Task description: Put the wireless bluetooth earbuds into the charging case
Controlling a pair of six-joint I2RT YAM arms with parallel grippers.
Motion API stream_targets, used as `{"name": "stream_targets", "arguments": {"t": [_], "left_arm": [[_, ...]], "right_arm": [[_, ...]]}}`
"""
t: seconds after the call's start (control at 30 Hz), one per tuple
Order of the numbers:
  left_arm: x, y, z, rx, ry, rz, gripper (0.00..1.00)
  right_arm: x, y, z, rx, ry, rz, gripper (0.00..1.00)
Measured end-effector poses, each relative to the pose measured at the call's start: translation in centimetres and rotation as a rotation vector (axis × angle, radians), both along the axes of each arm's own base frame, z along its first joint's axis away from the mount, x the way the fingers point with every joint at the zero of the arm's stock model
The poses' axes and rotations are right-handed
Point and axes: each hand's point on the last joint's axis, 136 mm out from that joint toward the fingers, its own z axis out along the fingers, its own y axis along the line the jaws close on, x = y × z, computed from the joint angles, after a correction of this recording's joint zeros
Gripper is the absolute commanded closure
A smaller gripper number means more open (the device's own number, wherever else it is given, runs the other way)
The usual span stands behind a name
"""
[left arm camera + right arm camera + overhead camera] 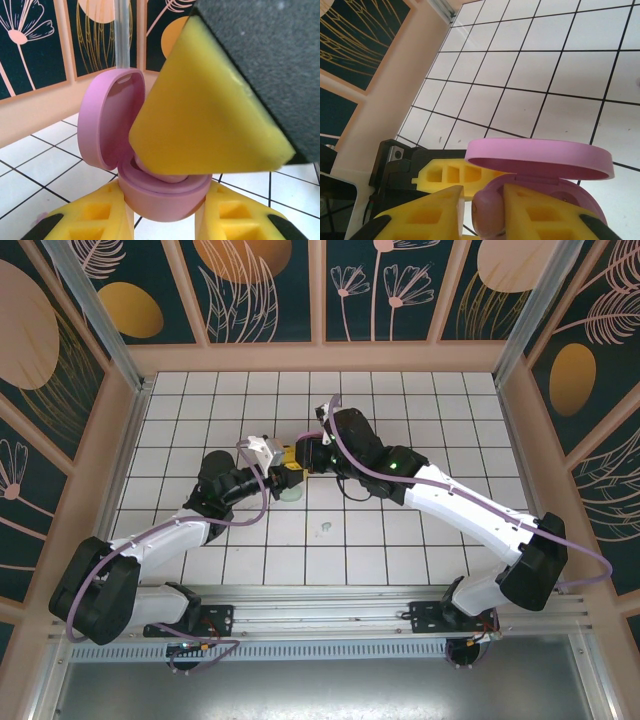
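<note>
While the left gripper (pixel 165 220) clamps the open charging case (pixel 107 120), the right gripper (pixel 485 210) hovers at its mouth, grasp indiscernible; one earbud (pixel 325 530) is at the right gripper's fingertips; insertion appears unfinished.

Case (pixel 107 120) interior behind fingers (pixel 200 115), speck (pixel 325 530) indistinct
</note>
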Motion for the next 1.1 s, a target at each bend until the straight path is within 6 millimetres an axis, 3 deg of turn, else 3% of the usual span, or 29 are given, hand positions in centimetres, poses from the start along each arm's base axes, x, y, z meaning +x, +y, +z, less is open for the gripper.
{"name": "stream_targets", "arguments": {"t": [0.3,0.57,0.8,0.9,1.1], "left_arm": [[0.0,0.1,0.2,-0.001,-0.002,0.004,1.0],[0.2,0.3,0.3,-0.002,-0.009,0.023,1.0],[0.0,0.9,1.0,-0.002,-0.044,0.057,1.0],[-0.1,1.3,1.0,0.007,-0.051,0.075,1.0],[-0.5,2.0,-0.1,0.036,-0.047,0.103,1.0]], "right_arm": [[0.1,-0.8,0.3,-0.034,0.001,-0.027,0.68],[0.2,-0.7,2.8,-0.01,-0.03,-0.026,0.68],[0.1,-1.0,4.9,0.012,-0.062,-0.005,0.75],[0.9,-2.6,5.9,0.032,-0.074,-0.037,0.75],[5.0,-9.3,7.4,0.058,-0.088,-0.217,0.71]]}}
